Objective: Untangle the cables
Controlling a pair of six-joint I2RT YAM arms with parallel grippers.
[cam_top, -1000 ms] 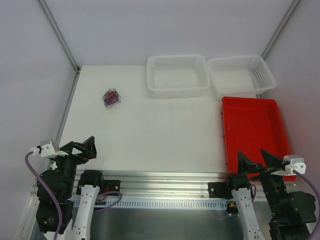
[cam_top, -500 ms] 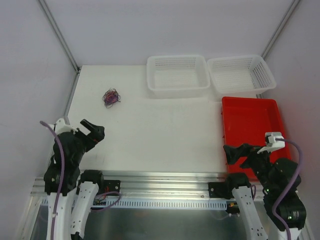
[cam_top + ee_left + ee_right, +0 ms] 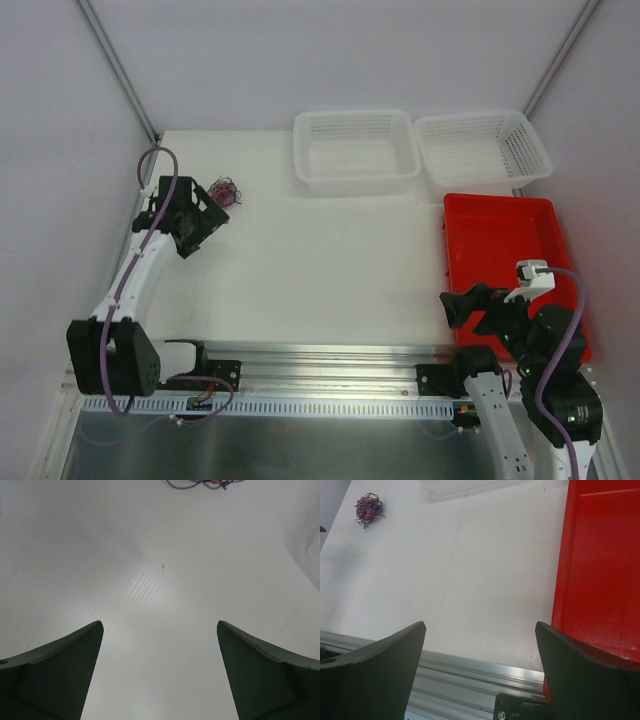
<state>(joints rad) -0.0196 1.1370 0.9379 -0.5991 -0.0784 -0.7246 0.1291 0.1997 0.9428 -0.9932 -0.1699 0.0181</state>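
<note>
The cables [image 3: 227, 190] are a small tangled ball of red, purple and black wire at the far left of the white table [image 3: 320, 260]. In the left wrist view the cables [image 3: 200, 483] barely show at the top edge. My left gripper [image 3: 207, 212] is right beside the ball on its near side, open and empty [image 3: 159, 623], over bare table. The right gripper [image 3: 472, 305] hovers open and empty [image 3: 480, 624] at the near edge, beside the red tray. From the right wrist the cables [image 3: 368, 508] lie far off at the top left.
Two white mesh baskets [image 3: 355, 118] [image 3: 470, 120] stand at the back. A red tray [image 3: 500, 250] lies at the right, and its side [image 3: 600, 555] rises next to my right finger. A metal rail [image 3: 330, 355] runs along the near edge.
The left arm has swung out from its base to the far left, up to the cable ball. The right arm has come down and turned a little leftward. Both grippers stayed open.
</note>
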